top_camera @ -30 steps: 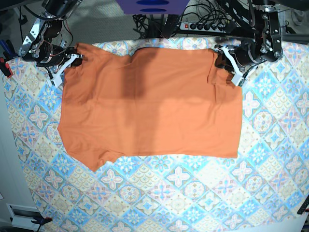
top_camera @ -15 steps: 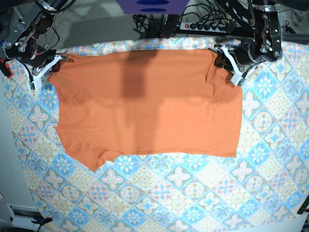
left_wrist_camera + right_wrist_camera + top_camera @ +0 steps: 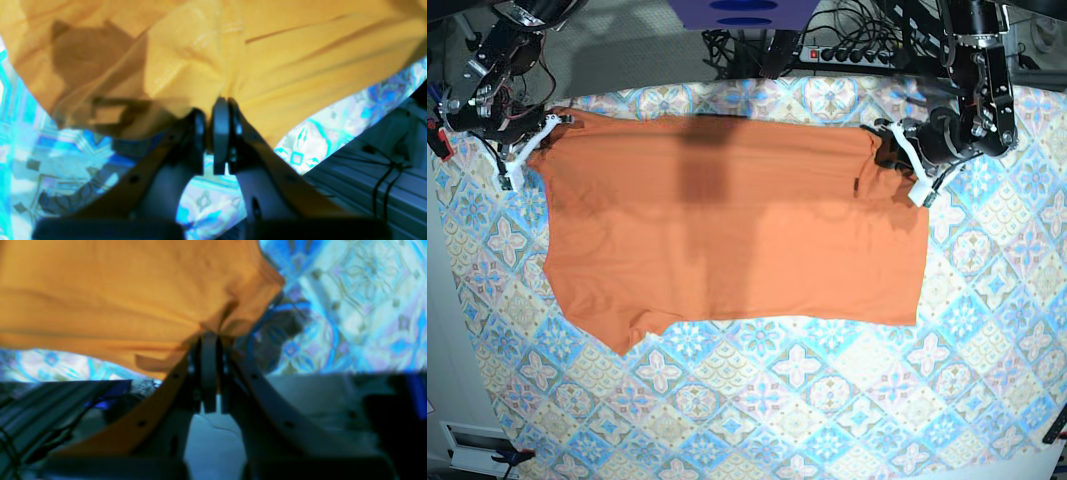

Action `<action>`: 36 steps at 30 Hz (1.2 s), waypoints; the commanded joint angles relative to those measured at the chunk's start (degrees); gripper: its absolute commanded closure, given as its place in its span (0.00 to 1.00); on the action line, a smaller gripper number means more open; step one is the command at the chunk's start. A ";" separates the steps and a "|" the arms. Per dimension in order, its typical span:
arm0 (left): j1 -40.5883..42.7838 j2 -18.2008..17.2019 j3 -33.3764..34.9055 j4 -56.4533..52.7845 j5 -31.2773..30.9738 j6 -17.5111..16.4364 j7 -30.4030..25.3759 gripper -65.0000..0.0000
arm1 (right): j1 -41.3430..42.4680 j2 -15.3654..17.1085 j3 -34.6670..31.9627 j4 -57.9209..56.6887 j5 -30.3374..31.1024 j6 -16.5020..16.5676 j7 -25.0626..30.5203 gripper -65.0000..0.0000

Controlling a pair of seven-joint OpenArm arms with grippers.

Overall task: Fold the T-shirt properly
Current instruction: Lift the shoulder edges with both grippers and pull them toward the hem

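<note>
One orange T-shirt (image 3: 727,220) spread flat on one tile-patterned cloth (image 3: 827,400). Two grippers, left gripper (image 3: 905,150) and right gripper (image 3: 539,135), each clamped on a far corner, seemingly shoulder fabric.

No legible text, no labels, no brands, no numbers

Item count: 1 orange T-shirt (image 3: 737,220), spread flat between the 2 end effectors. 1 tile-patterned cloth (image 3: 827,400) lies under it. 2 arms are present, each with 1 gripper: 1 left gripper (image 3: 905,160) and 1 right gripper (image 3: 532,145), each clamped on 1 far corner of the T-shirt. 1 power strip (image 3: 857,53) sits beyond the left gripper. 1 purple object (image 3: 742,12) sits beyond the T-shirt, between the grippers.
</note>
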 commanded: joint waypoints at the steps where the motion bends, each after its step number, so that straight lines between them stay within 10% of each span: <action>1: -0.86 -0.71 -0.25 0.84 -0.41 -0.12 -0.45 0.96 | 0.35 0.80 -0.61 1.18 -0.82 0.12 1.95 0.99; 21: -5.43 -0.45 -4.55 -4.08 5.39 -0.12 -0.45 0.96 | 4.49 0.71 -10.36 1.53 -7.32 -2.74 7.05 0.99; 28: -7.36 -0.36 -4.38 -6.99 8.03 -0.12 -0.80 0.96 | 7.74 1.06 -15.20 1.09 -7.50 -11.44 7.49 0.99; 36: -9.47 -0.54 -4.55 -7.16 8.20 -0.12 -0.53 0.96 | 10.29 1.41 -21.53 -1.98 -18.05 -12.58 9.86 0.99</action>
